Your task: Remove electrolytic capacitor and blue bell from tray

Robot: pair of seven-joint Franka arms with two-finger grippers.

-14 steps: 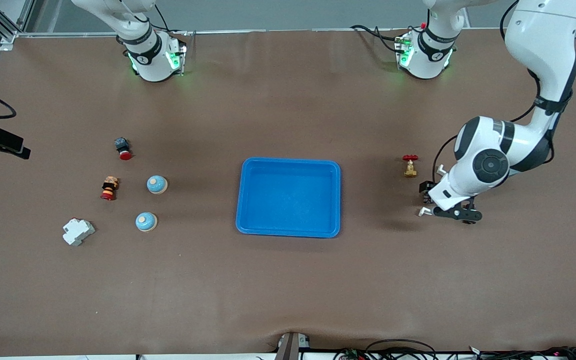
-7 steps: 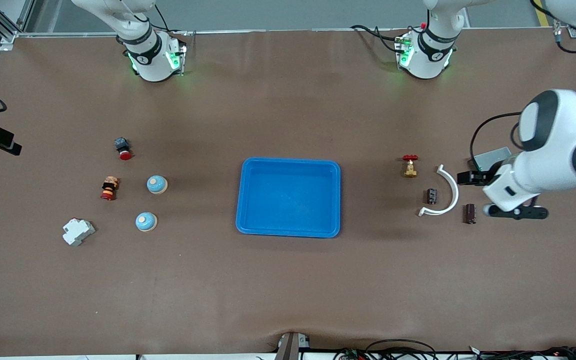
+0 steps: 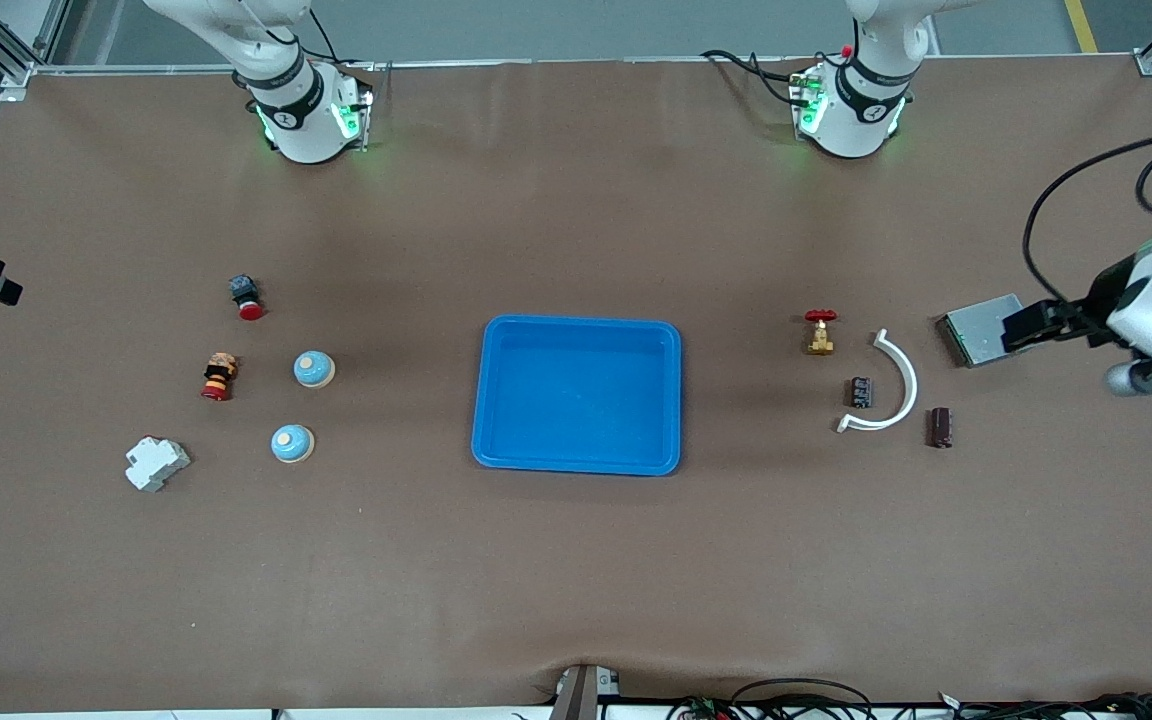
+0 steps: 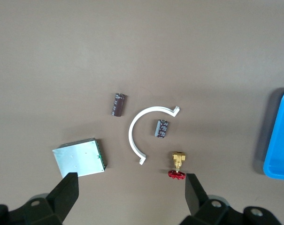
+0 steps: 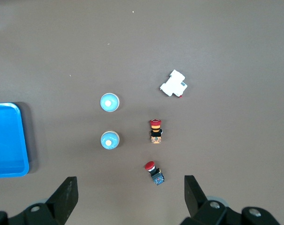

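Two capacitors lie toward the left arm's end of the table: a brown one (image 3: 939, 427) (image 4: 118, 103) and a black one (image 3: 862, 392) (image 4: 161, 128). Two blue bells (image 3: 314, 369) (image 3: 291, 443) stand toward the right arm's end, and the right wrist view shows both (image 5: 109, 102) (image 5: 109, 139). The blue tray (image 3: 581, 322) sits mid-table with nothing in it. My left gripper (image 4: 131, 187) hangs open and empty, high over the table beside the capacitors. My right gripper (image 5: 130, 187) hangs open and empty, high over the table by the bells.
Around the capacitors lie a white curved clip (image 3: 891, 385), a brass valve with a red wheel (image 3: 820, 331) and a metal plate (image 3: 971, 328). Near the bells are a red push button (image 3: 246, 297), a second red button (image 3: 219, 376) and a white breaker (image 3: 156, 463).
The left arm has risen and swung from over the capacitors toward its end of the table, uncovering them, the clip and most of the plate. Nothing on the table has moved.
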